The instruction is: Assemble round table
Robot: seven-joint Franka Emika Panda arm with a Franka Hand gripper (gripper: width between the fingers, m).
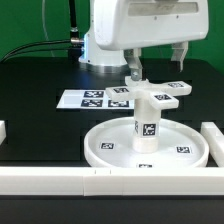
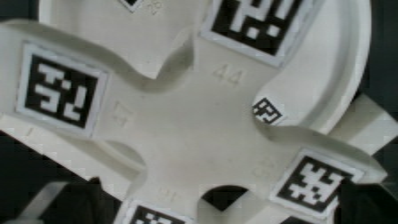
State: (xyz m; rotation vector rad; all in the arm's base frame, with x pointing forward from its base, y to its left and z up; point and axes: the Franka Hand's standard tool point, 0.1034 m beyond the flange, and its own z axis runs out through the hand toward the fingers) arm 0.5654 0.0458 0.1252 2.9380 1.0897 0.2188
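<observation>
A black desk [image 1: 40, 85] fills the scene, edged at the front and sides by white rectangular border blocks [image 1: 60, 182]. A thin flat white marker board [image 1: 95, 98] carrying square tags lies on it toward the back.

The large white plastic rimmed round disc [image 1: 105, 148] of the round table lies flat near the front border, just ahead of the marker board. A short white cylindrical leg [image 1: 146, 125] stands upright at the disc's centre, a black-and-white tag on its side. It appears already fixed to the disc, though the joint itself is hidden.

The small white cross-shaped foot [image 1: 153, 92] sits level on top of the leg, its tagged arms spread outward. In the wrist view the foot [image 2: 178, 110] fills almost the whole picture, showing tags on its arms.

The white robot arm [image 1: 135, 25] hangs directly above. Its hand [image 1: 136, 78] reaches down to the foot on the exterior view's right side, but the finger ends are too small and blurred to read: I cannot tell whether they are apart, together, or clamped on the foot.

Judging by this, the task is near its end: all three parts are stacked in order. What likely remains is seating or twisting the foot fully home on the leg, then letting go.
</observation>
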